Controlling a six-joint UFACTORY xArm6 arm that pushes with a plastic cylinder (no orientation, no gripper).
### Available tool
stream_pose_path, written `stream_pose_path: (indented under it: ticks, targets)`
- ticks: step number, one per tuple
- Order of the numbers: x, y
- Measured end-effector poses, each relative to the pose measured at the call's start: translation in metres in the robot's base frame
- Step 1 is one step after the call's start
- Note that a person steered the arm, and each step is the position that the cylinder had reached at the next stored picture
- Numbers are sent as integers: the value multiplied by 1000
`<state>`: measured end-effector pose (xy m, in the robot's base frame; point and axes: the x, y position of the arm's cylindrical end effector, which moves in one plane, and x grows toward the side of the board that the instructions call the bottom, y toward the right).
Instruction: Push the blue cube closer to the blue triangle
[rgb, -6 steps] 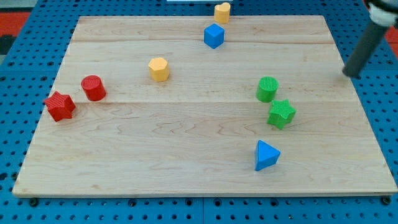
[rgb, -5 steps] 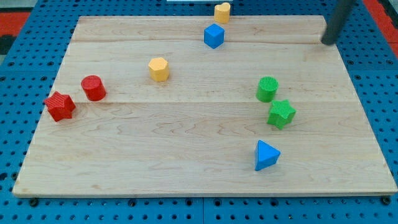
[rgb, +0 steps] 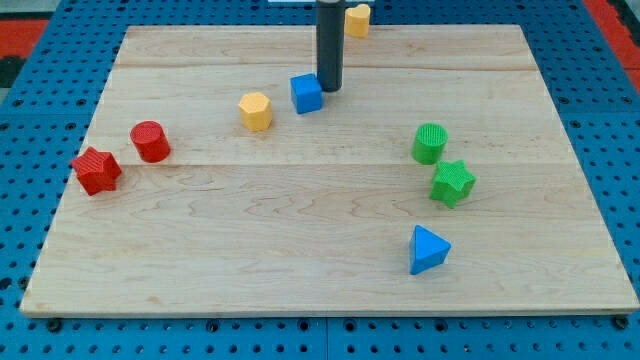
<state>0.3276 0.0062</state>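
The blue cube (rgb: 307, 93) sits in the upper middle of the wooden board (rgb: 300, 250). My tip (rgb: 329, 89) stands right against the cube's right side, touching or nearly touching it. The dark rod rises straight up from there to the view's top. The blue triangle (rgb: 427, 249) lies at the lower right of the board, far below and to the right of the cube.
A yellow block (rgb: 256, 110) lies just left of the blue cube. Another yellow block (rgb: 357, 18) sits at the top edge, right of the rod. A green cylinder (rgb: 430, 143) and green star (rgb: 452, 183) lie above the triangle. A red cylinder (rgb: 150, 141) and red star (rgb: 96, 169) lie at left.
My tip swept from the view's upper right to the board's upper middle. The blue cube moved down and left, closer to the yellow block.
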Motion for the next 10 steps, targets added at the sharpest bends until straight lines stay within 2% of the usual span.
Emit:
stream_pose_path:
  ticks: [1,3,4,5,6,7,8,9,10]
  targets:
    - [31,-1]
    - [-14,-9]
    - [-23,-52]
    - [-8,-84]
    - [23,-84]
    - [33,-54]
    - [-8,-87]
    - [4,-154]
    - [54,-125]
